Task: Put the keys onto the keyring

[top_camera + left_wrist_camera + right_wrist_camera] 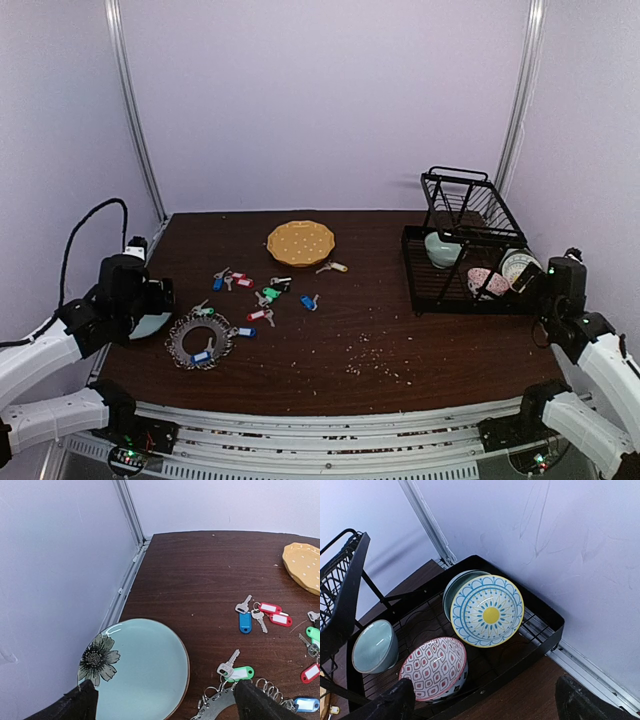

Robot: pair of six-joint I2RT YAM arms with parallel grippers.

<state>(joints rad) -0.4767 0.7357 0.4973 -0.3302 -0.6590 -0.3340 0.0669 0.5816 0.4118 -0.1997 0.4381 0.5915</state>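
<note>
The keyring (pixel 199 339), a silver ring fringed with small rings, lies at the table's front left with a blue-tagged key on it; its edge shows in the left wrist view (pixel 222 702). Loose keys (pixel 262 296) with blue, red and green tags lie scattered mid-table; blue (pixel 244 621), red (pixel 270 608) and green (pixel 239 672) tags show in the left wrist view. My left gripper (pixel 165 705) is open and empty above the pale blue plate, left of the keyring. My right gripper (pixel 482 705) is open and empty above the dish rack's near edge.
A pale blue flower plate (pixel 137 667) lies at the left edge. A yellow-orange dish (pixel 300 242) sits at mid-back. A black dish rack (pixel 465 255) at right holds bowls: patterned red (pixel 434 667), blue-yellow (pixel 487 610), pale green (pixel 374 646). Crumbs dot the front table.
</note>
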